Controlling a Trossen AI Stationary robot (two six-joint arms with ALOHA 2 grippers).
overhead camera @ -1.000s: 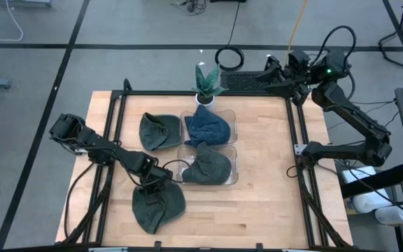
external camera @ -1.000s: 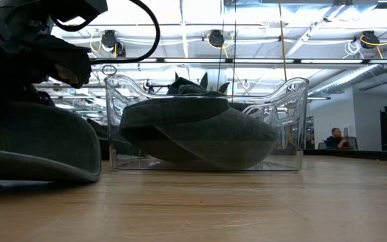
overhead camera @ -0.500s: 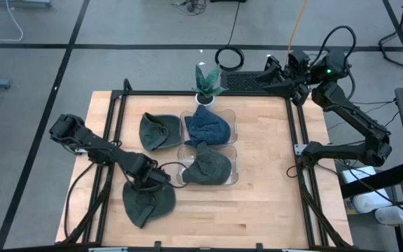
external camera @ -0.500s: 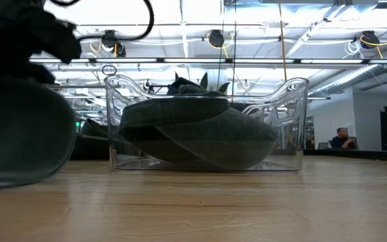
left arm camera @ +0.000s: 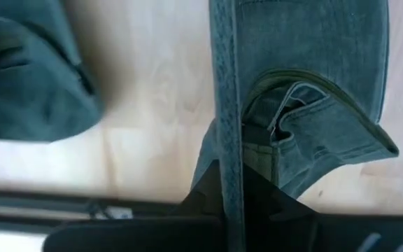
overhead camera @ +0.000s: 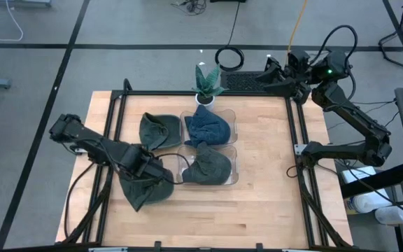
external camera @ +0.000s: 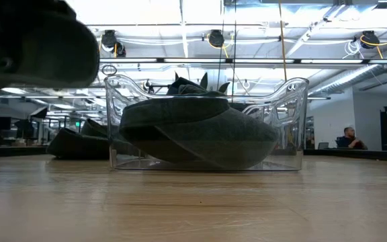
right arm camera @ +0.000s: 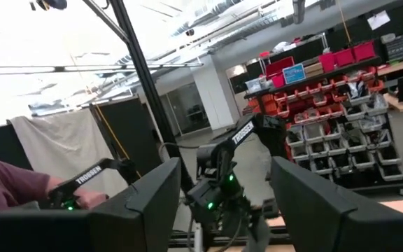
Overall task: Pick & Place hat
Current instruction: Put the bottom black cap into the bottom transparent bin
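My left gripper point(overhead camera: 151, 169) hovers over the table's left half, just left of the near clear bin point(overhead camera: 231, 178), and is shut on a dark green hat point(overhead camera: 140, 190). In the low view that hat point(external camera: 39, 47) hangs clear of the tabletop. A second green hat point(overhead camera: 158, 131) lies flat on the wood farther back. The near bin holds a green hat point(overhead camera: 207, 166), the far bin a blue one point(overhead camera: 207, 128). My right gripper point(right arm camera: 222, 210) is open and parked beyond the table's far right corner point(overhead camera: 285, 77). My left gripper pinches the hat's rim edge point(left arm camera: 227, 150) between its two fingers point(left arm camera: 205, 203); the edge runs along the fingers, seen end-on. It comes from above. The hat is lifted clear of the table and hangs slack below and beside the fingers point(overhead camera: 137, 196).
A black frame point(overhead camera: 117, 119) runs along the table's left, far and right sides. A small potted plant point(overhead camera: 207, 82) stands at the far edge behind the bins. Bare wood point(overhead camera: 264, 196) stretches across the near right. A person point(external camera: 349, 138) sits far off in the room.
My left gripper has risen and moved toward the far edge, closer to the near bin, staying shut. The green hat, which rested on the table near its near edge, has been lifted clear and carried along, now hanging from the gripper.
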